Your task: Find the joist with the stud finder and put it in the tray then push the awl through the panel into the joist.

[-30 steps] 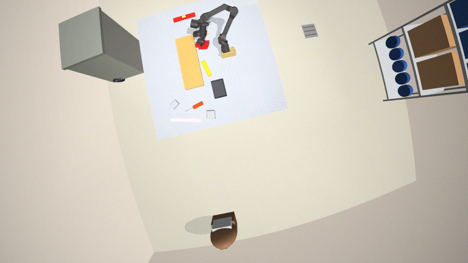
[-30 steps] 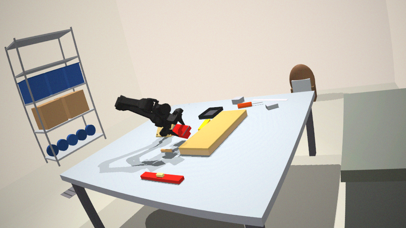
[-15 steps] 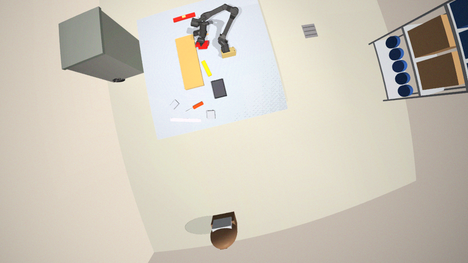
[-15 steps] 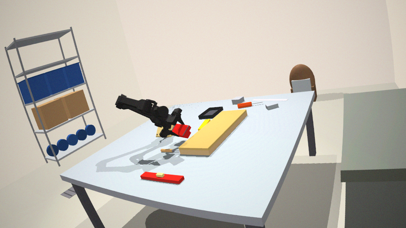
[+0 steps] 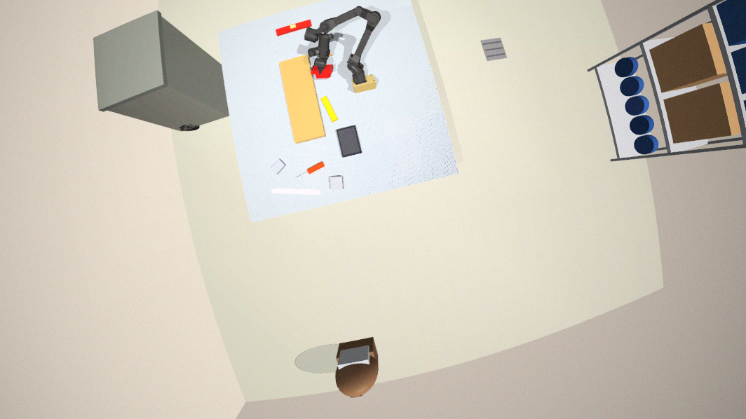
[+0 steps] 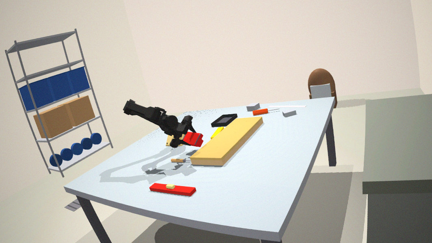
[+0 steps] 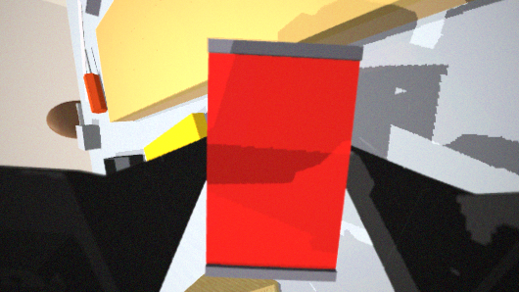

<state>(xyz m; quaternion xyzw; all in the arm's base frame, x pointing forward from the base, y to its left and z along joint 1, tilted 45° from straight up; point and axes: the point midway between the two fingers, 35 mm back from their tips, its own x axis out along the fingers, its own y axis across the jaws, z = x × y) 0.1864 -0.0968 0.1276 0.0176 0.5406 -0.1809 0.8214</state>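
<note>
My gripper (image 5: 322, 70) (image 6: 191, 138) (image 7: 275, 147) is shut on the red stud finder (image 5: 326, 72) (image 6: 195, 139) (image 7: 276, 109), with a finger on each side. It holds it in the air, tilted, beside the long edge of the tan floor panel (image 5: 301, 101) (image 6: 229, 141) (image 7: 196, 16), near one end. The wooden-handled awl (image 5: 330, 54) (image 6: 177, 160) lies on the table by that end of the panel, its shaft towards the panel; the wrist view does not show it. The black tray (image 5: 348, 141) (image 6: 224, 120) (image 7: 113, 165) is empty. The joist is hidden.
A yellow block (image 5: 329, 108) (image 6: 217, 132) (image 7: 176, 135) lies between panel and tray. A red level (image 5: 284, 31) (image 6: 178, 190) lies beyond the awl. An orange screwdriver (image 5: 315, 167) (image 6: 260, 111) (image 7: 95, 93), two grey brackets and a white strip (image 5: 295, 190) lie at the other end.
</note>
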